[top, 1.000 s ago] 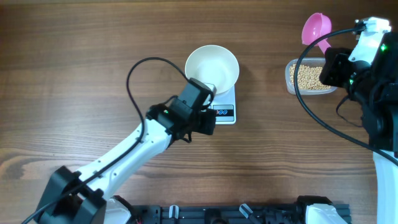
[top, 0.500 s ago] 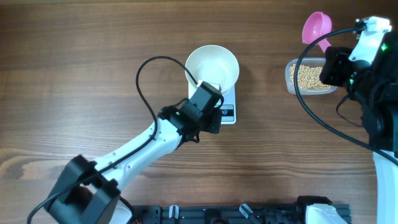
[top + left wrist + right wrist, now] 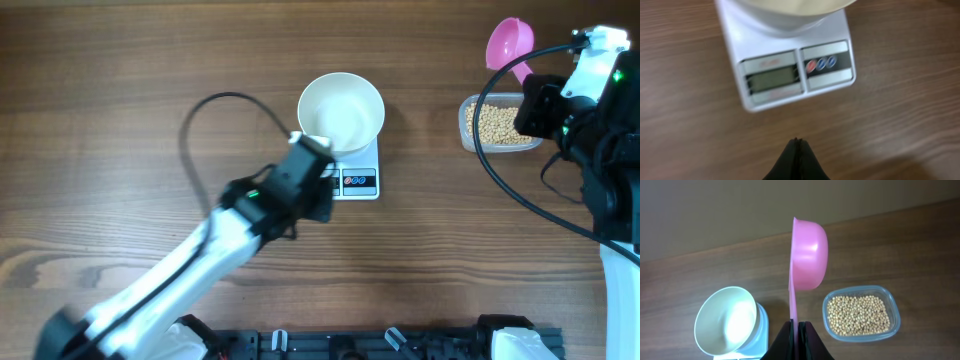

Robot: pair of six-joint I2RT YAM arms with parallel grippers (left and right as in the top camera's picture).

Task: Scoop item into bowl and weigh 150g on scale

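Note:
The white bowl (image 3: 341, 112) stands empty on the white scale (image 3: 360, 183); both also show in the right wrist view, the bowl (image 3: 726, 322) at lower left with the scale (image 3: 763, 330) under it. In the left wrist view the scale (image 3: 790, 75) lies just ahead, display facing me. My left gripper (image 3: 797, 141) is shut and empty, low over the wood in front of the scale; from overhead the left gripper (image 3: 318, 195) sits at the scale's left front corner. The beans (image 3: 858, 315) fill a clear tub (image 3: 492, 123). My right gripper (image 3: 796, 325) is shut on the handle of a pink scoop (image 3: 809, 255), held above the tub.
Bare wooden table surrounds the scale. The left arm's black cable (image 3: 215, 105) loops over the table left of the bowl. The pink scoop (image 3: 508, 42) and the right arm (image 3: 590, 110) crowd the far right edge.
The left arm swung in toward the scale's display, then drew back to the left. Its cable loop shifted left. The right arm and scoop have not moved.

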